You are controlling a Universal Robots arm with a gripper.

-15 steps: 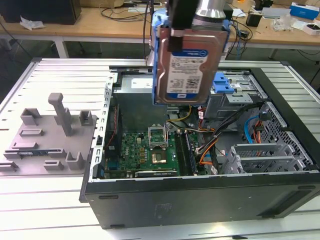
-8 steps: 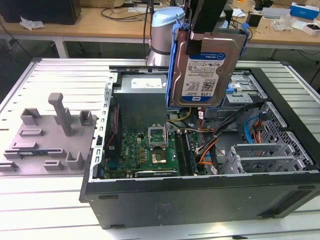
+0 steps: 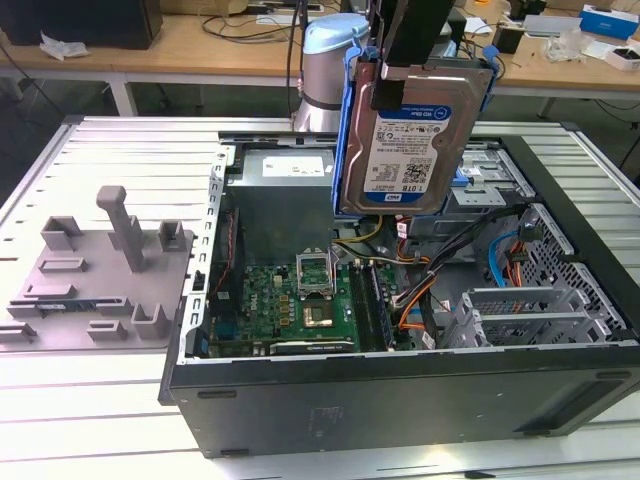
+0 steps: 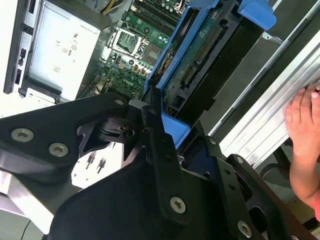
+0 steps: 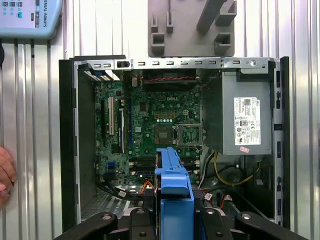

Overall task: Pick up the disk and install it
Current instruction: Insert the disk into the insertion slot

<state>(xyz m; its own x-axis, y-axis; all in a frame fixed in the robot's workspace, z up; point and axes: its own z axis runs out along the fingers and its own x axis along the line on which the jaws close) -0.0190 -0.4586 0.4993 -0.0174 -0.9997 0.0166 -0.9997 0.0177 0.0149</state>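
Fingers (image 3: 388,88) first: black, clenched on the top edge of the flat silver-metal hard disk with the white-and-blue label and blue plastic carrier rail (image 3: 400,160). Hanging upright off the black gripper (image 3: 392,98), label facing the exterior camera, held up over the open black desktop computer case (image 3: 400,400). Sitting at roughly 1 o'clock from the green motherboard (image 3: 300,300) in the exterior view, with the lower edge above the cables at the board's far side. Seen edge-on in the first wrist view, blue rail squeezed between the two black finger links, with the grey power-supply box with a white sticker (image 5: 247,120) inside the case beyond. Got a grey plastic fixture plate with upright pegs (image 3: 100,270) lying at 9 o'clock from the case on the ribbed aluminium table (image 3: 130,150). Also spotted a person's hand (image 4: 302,125) resting on that table near the case in the second wrist view
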